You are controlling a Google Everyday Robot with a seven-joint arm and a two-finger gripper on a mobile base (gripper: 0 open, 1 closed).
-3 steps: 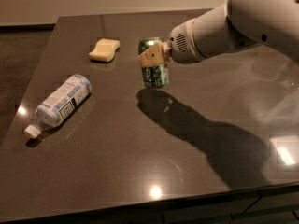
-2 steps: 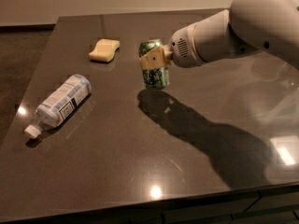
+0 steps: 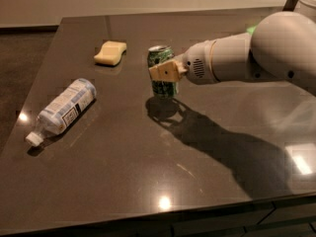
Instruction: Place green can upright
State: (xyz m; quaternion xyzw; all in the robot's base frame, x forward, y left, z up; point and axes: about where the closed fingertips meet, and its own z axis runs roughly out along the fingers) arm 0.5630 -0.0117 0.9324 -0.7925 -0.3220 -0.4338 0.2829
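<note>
The green can (image 3: 160,57) is held not quite upright in the middle of the dark table (image 3: 148,172), silver top up. Its base is at or just above the surface, with its shadow right beneath it. My gripper (image 3: 163,71) reaches in from the right and is shut on the can. One beige finger (image 3: 167,72) lies across the can's front, and the other is hidden behind it. The white arm (image 3: 256,58) stretches off to the right edge of the view.
A clear plastic bottle (image 3: 64,107) with a white-blue label lies on its side at the table's left. A yellow sponge (image 3: 110,52) lies at the back, left of the can. The table's front edge runs along the bottom, with dark floor to the left.
The gripper has lowered the can slightly toward the table, turning it toward upright. The bottle and the sponge have not moved.
</note>
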